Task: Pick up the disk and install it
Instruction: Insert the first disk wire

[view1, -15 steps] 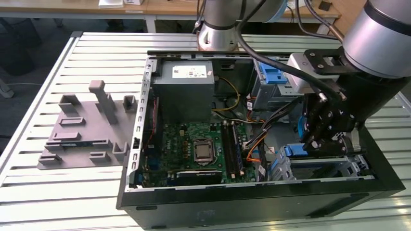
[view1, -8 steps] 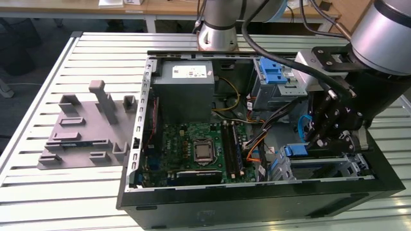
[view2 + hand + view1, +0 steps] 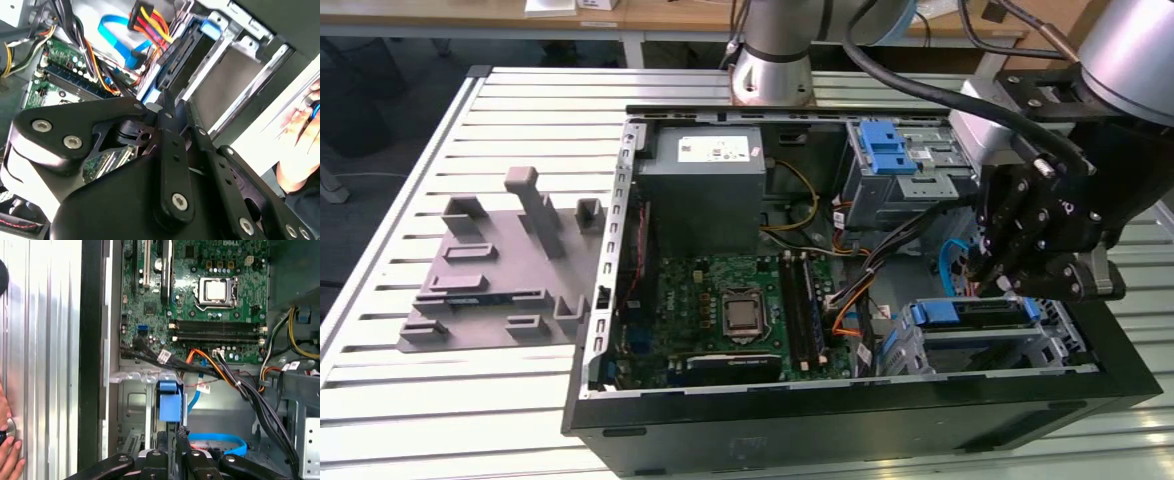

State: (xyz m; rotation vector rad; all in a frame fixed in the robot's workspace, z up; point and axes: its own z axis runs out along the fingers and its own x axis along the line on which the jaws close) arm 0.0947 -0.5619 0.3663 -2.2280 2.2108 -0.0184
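The disk [image 3: 974, 313] sits edge-up in the drive bay at the case's front corner, on the exterior view's right, with its blue rail end showing. In the first wrist view that blue end of the disk [image 3: 170, 401] lies just ahead of the fingertips. My black gripper [image 3: 985, 287] hangs right over it with its fingers slightly apart and most likely something held between them. In the second wrist view the gripper [image 3: 169, 102] tip meets the blue edge of the disk [image 3: 176, 55]; I cannot tell if it presses on it.
The open computer case [image 3: 854, 430] lies on a slatted metal table [image 3: 400, 380]. Inside are a motherboard [image 3: 720, 310], a grey power-supply box [image 3: 707, 180], a drive cage with a blue latch [image 3: 897, 150] and loose cables [image 3: 235, 380]. A grey fixture [image 3: 494, 270] lies left. A person's hand [image 3: 300, 130] rests nearby.
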